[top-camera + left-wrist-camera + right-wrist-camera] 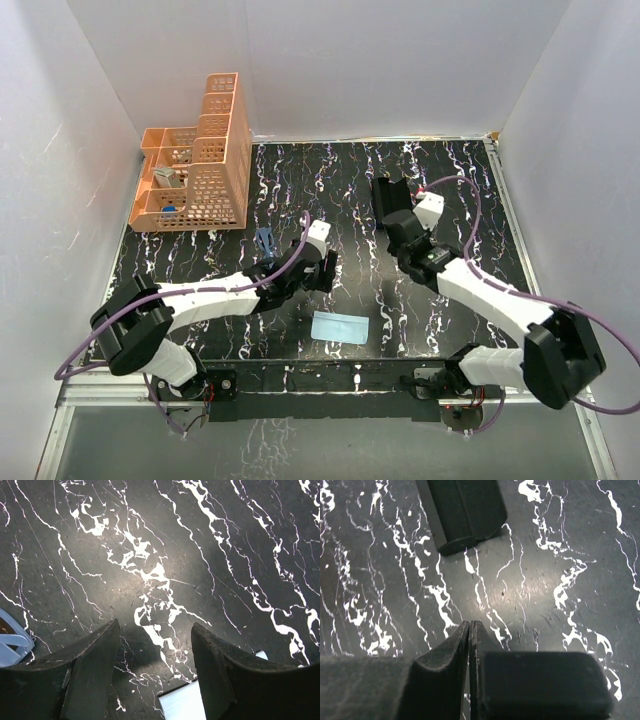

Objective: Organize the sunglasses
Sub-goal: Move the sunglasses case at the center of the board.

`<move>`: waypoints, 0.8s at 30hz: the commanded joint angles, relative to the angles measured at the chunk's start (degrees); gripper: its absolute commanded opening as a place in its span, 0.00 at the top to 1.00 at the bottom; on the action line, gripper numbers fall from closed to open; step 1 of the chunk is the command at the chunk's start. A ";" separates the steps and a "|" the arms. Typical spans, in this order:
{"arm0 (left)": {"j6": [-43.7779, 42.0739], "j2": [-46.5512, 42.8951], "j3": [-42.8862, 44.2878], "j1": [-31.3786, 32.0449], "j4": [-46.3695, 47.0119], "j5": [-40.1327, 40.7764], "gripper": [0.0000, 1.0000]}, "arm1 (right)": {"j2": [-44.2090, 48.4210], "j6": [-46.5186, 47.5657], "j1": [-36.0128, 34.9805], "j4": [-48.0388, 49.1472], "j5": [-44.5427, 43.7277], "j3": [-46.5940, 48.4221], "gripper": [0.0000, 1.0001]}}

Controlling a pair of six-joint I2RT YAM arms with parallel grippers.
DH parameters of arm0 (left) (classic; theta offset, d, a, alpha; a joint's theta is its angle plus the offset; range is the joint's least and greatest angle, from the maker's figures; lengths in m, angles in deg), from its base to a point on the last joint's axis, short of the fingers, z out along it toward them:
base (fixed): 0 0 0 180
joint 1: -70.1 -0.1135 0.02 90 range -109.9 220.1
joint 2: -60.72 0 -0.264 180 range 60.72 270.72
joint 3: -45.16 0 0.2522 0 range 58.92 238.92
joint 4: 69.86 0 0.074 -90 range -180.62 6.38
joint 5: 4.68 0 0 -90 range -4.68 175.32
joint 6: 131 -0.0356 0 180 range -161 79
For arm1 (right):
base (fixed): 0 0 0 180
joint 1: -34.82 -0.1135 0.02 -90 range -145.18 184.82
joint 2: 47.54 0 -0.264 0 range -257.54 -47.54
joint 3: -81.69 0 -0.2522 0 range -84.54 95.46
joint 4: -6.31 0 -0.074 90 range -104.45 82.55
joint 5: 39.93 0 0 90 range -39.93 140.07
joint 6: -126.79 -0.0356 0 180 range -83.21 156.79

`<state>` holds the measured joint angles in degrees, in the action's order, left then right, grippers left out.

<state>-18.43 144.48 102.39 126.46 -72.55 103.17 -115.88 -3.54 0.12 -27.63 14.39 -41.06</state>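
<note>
— Where do the sunglasses (266, 242) lie?
— On the table (300, 180), left of the middle. They are in front of and to the right of the rack (195, 170), which stands in the far left corner.
— And the case (388, 192)?
— Farther back and to the right, well apart from them. The cloth (340, 326) lies flat near the front edge, sideways between the two.

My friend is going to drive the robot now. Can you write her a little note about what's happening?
The left pincer is open and empty, over the table, beside the sunglasses.
The right pincer is shut and empty, just short of the black case.
The sunglasses lie folded on the table; the light blue cloth lies nearer the arms.
Done: nothing visible yet.
Left: pick up the sunglasses and put them away, probably in the case.
</note>
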 commanded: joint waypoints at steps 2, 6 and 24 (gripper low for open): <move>-1.30 0.00 2.68 -1.89 0.83 -1.95 0.42 | -8.40 6.51 6.26 9.28 6.58 8.35 0.99; -1.04 -0.19 2.72 -2.83 0.48 -2.81 0.42 | -15.52 8.53 9.24 11.76 9.73 14.27 0.99; -0.25 -0.70 1.75 -4.23 -0.45 -4.83 0.41 | -48.19 13.21 14.88 7.22 12.65 46.57 1.00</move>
<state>-18.89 145.07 103.30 122.70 -72.11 98.95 -162.54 8.61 13.87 -20.59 27.55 0.21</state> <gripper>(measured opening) 0.589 0.007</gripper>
